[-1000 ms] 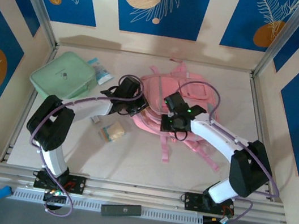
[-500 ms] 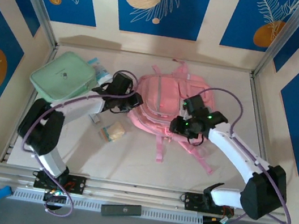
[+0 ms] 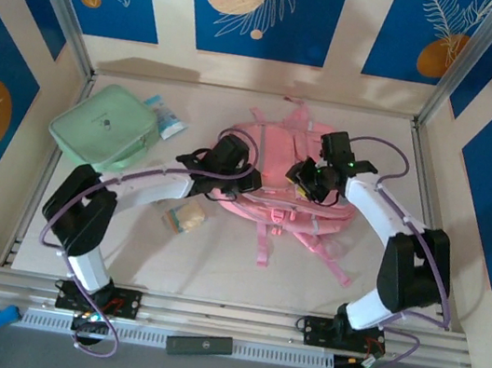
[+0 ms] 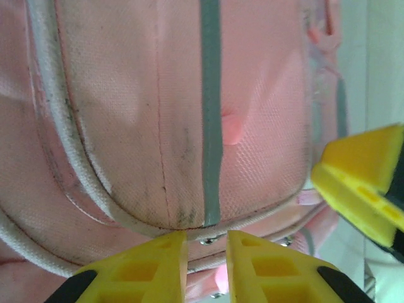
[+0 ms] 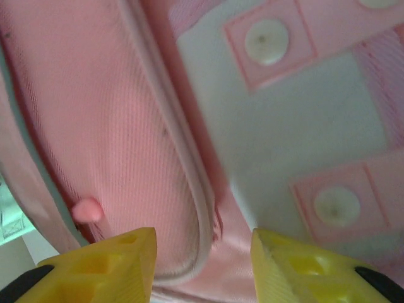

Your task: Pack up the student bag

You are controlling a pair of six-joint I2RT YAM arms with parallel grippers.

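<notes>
The student bag (image 3: 273,165) is a soft pink backpack lying flat at mid-table, straps trailing toward me. My left gripper (image 3: 237,171) rests over its left side. In the left wrist view its yellow fingers (image 4: 206,243) stand a narrow gap apart at the piped edge of a front pocket (image 4: 126,113), a metal zip piece showing between them, nothing gripped. My right gripper (image 3: 305,180) hovers over the bag's right side. Its jaws (image 5: 203,243) are wide apart above pale piping on the pink fabric (image 5: 107,126), beside a grey-blue patch (image 5: 284,113).
A mint green case (image 3: 104,127) lies at the back left, with a small blue-and-white packet (image 3: 164,118) by it. A small tan object (image 3: 186,216) sits in front of the left arm. Pink straps (image 3: 264,244) spread toward the near edge. Metal frame rails border the table.
Both grippers were shut and have opened. The left arm reached right onto the bag; the right gripper swung up and to the right. The bag lies in about the same place.
</notes>
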